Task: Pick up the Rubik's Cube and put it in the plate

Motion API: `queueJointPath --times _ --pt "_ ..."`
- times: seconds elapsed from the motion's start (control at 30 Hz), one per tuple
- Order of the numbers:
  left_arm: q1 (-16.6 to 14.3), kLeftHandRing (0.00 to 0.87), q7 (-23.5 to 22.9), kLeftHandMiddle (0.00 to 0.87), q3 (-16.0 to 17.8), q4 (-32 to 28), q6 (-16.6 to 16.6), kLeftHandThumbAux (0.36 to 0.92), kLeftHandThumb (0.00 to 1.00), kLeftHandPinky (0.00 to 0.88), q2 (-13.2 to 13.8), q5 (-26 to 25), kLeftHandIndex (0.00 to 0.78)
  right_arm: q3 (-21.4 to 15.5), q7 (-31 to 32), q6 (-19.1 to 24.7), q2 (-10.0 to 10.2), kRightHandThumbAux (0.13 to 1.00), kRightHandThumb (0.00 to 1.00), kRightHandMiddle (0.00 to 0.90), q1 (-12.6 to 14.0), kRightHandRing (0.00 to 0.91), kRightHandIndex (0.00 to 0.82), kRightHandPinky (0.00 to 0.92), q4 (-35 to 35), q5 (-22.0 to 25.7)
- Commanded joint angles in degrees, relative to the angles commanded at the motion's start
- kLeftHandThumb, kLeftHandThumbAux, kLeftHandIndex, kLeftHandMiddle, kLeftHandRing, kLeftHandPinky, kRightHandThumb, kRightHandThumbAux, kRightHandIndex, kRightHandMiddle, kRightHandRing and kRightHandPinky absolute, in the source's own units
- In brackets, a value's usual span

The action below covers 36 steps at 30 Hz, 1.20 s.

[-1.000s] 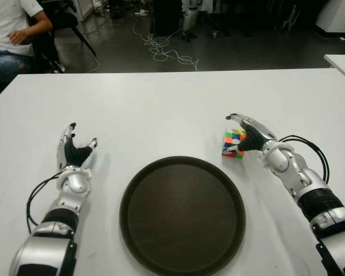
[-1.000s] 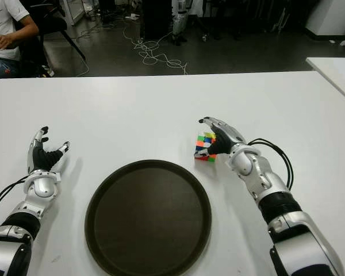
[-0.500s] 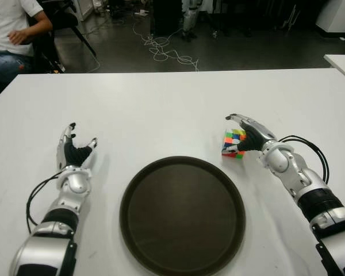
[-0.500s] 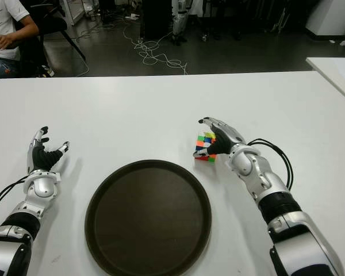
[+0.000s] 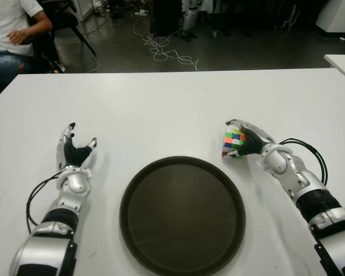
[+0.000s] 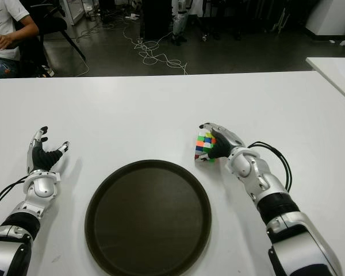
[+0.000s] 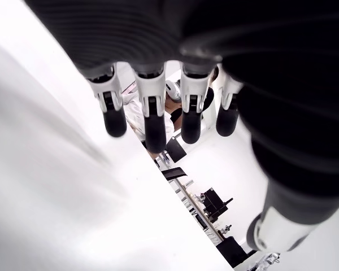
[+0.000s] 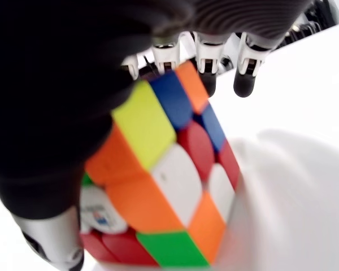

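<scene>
Grasp step: my right hand (image 5: 245, 140) at frame right is open around the Rubik's Cube (image 5: 233, 143), fingers not yet closed on it; left hand (image 5: 75, 154) spread, empty. Next I close them and lift toward the plate (image 5: 161, 172), lower centre

One Rubik's Cube (image 5: 233, 143). One round dark plate (image 5: 182, 214). Two robot hands: left hand (image 5: 75, 153), right hand (image 5: 250, 138). One white table (image 5: 161, 109). One seated person (image 5: 11, 34) beyond far left corner.
</scene>
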Motion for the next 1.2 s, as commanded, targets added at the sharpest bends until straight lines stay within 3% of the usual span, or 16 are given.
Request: queueJointPath --times 1.2 --pt "0.14 0.122 0.38 0.128 -0.42 -0.85 0.18 0.711 0.182 0.119 -0.15 0.44 0.082 2.54 7.40 5.03 -2.70 0.769 0.000 0.000 -0.79 0.000 0.000 0.002 -4.87 -3.09"
